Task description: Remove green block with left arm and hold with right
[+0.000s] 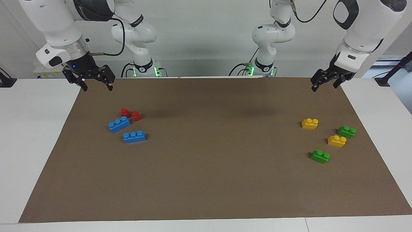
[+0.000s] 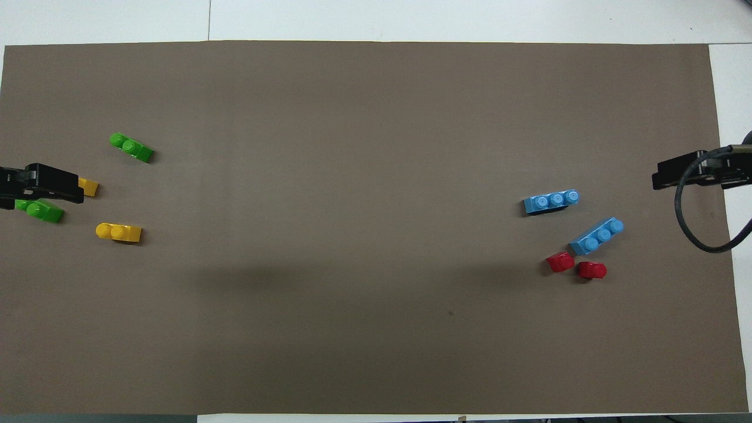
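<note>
Two green blocks lie on the brown mat at the left arm's end. One green block lies farthest from the robots. The other green block lies nearer to the robots, partly covered in the overhead view by the raised left gripper. My left gripper hangs open and empty in the air over the mat's edge at the left arm's end, well above the blocks. My right gripper hangs open and empty over the mat's edge at the right arm's end.
Two yellow two-stud bricks lie among the green blocks. Two blue three-stud bricks and two small red pieces lie at the right arm's end. White table borders the mat.
</note>
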`<state>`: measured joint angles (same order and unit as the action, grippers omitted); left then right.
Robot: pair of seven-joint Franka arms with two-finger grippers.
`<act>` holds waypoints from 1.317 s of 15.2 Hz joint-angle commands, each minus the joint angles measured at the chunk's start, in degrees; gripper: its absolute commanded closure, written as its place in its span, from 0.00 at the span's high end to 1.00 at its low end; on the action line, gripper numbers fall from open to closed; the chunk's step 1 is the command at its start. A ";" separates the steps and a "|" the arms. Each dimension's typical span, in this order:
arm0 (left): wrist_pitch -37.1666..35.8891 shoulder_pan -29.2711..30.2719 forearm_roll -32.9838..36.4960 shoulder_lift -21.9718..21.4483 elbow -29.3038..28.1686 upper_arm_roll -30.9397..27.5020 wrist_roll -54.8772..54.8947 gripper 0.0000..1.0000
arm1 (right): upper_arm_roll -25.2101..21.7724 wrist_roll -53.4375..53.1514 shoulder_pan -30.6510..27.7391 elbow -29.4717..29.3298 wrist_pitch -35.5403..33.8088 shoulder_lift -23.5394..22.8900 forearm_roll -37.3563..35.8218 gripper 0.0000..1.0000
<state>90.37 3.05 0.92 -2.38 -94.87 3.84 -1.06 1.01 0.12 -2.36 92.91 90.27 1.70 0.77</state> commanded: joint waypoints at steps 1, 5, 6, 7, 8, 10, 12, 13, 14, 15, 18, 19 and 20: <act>-0.11 -0.68 -1.27 -1.31 -1.37 -0.50 1.15 1.00 | 0.23 1.72 -0.10 0.79 -0.80 0.85 -1.29 1.00; 0.25 -0.68 -2.59 -1.31 -1.37 -0.59 2.46 1.00 | 0.23 3.30 -0.10 0.79 -0.88 0.85 -1.73 1.00; 0.25 -0.68 -2.59 -1.31 -1.37 -0.59 3.08 1.00 | 0.23 3.39 -0.10 0.87 -0.88 0.85 -1.82 1.00; 0.25 -0.68 -2.59 -1.31 -1.37 -0.68 3.26 1.00 | 0.23 3.39 -0.10 0.79 -0.88 0.85 -1.82 1.00; 0.25 -0.68 -2.59 -1.31 -1.37 -0.68 3.26 1.00 | 0.23 3.39 -0.19 0.79 -0.88 0.85 -1.91 1.00; 0.33 -0.68 -2.59 -1.31 -1.37 -0.68 3.26 1.00 | 0.23 3.48 -0.19 0.79 -0.80 0.85 -3.13 1.00; 0.25 -0.68 -2.59 -1.31 -1.37 -0.68 3.26 1.00 | 0.23 4.18 -0.19 0.79 -0.80 0.77 -3.67 1.00; 0.33 -0.68 -2.59 -1.31 -1.37 -0.68 3.26 1.00 | 0.14 4.18 -0.19 0.79 -0.80 0.85 -3.67 1.00; 0.33 -0.68 -2.59 -1.31 -1.37 -0.68 3.26 1.00 | 0.14 4.18 -0.19 0.79 -0.88 0.85 -3.67 1.00; 0.33 -0.68 -2.59 -1.31 -1.37 -0.68 3.26 1.00 | 0.22 4.18 -0.19 0.70 -0.88 0.77 -3.67 1.00; 0.33 -0.68 -2.59 -1.31 -1.28 -0.68 3.26 1.00 | 0.23 3.74 -0.28 0.70 -0.80 0.76 -3.49 1.00; 0.33 -0.68 -2.59 -1.31 -1.28 -0.68 3.26 1.00 | 0.14 3.74 -0.37 0.70 -0.80 0.76 -3.23 1.00; 0.33 -0.68 -2.59 -1.31 -1.28 -0.68 3.26 1.00 | 0.22 3.74 -0.37 0.61 -0.80 0.76 -3.05 1.00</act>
<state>90.38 2.91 -0.69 -2.38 -94.87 3.84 1.22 0.99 2.58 -2.37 92.91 90.05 1.70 -1.59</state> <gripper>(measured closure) 0.000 0.000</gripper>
